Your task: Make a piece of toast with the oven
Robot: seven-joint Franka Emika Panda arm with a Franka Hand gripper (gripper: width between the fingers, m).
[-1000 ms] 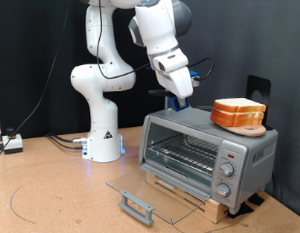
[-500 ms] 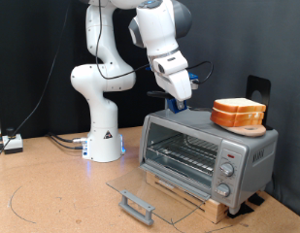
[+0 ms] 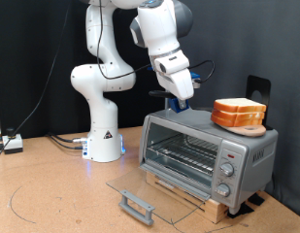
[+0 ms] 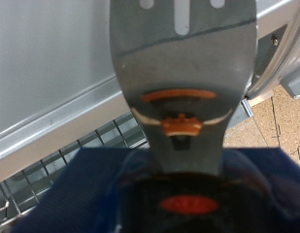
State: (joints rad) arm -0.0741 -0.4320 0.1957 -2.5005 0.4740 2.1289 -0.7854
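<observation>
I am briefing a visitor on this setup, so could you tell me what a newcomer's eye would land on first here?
Probably the slices of bread, sitting on a small board on top of the oven towards the exterior view's right. Next, the oven's glass door lies folded open, showing the wire rack. The gripper hangs over the oven's top left corner, a grey spatula filling the wrist view.

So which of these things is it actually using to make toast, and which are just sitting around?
Part of the job:
- slices of bread, lying on top of the oven
- oven, glass door folded down open, wire rack bare
- gripper, above the oven's top, holding a metal spatula

Just lying about:
- white box with cables on the table
- black stand behind the oven
</observation>
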